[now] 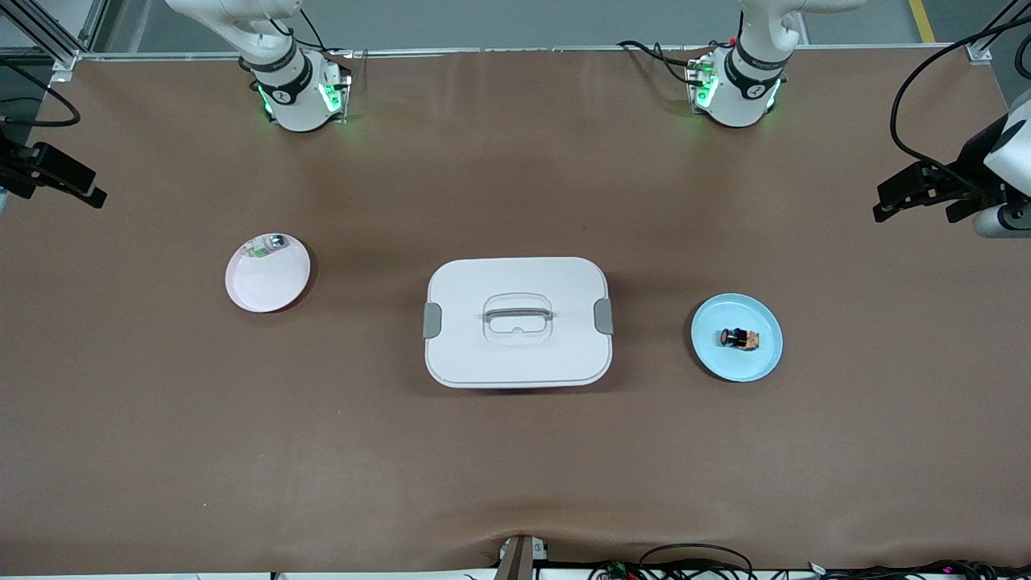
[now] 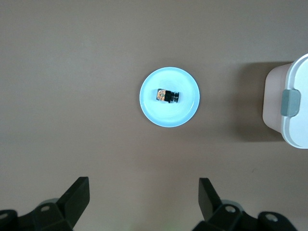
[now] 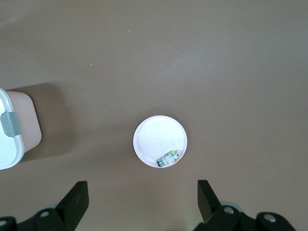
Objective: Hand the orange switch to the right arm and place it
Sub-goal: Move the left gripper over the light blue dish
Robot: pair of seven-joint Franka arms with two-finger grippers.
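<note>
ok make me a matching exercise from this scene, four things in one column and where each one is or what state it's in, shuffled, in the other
Things
1. orange switch
2. green-and-silver part
3. white lidded box
4. left gripper

Places or states
A. at the rim of the white plate, toward the right arm's end of the table
B. open, high over the table with nothing between its fingers
C. on the table between the two plates, lid on, handle flat
D. lying on the blue plate, toward the left arm's end of the table

Pairs: 1-D, 2-A, 3-C, 4-B
</note>
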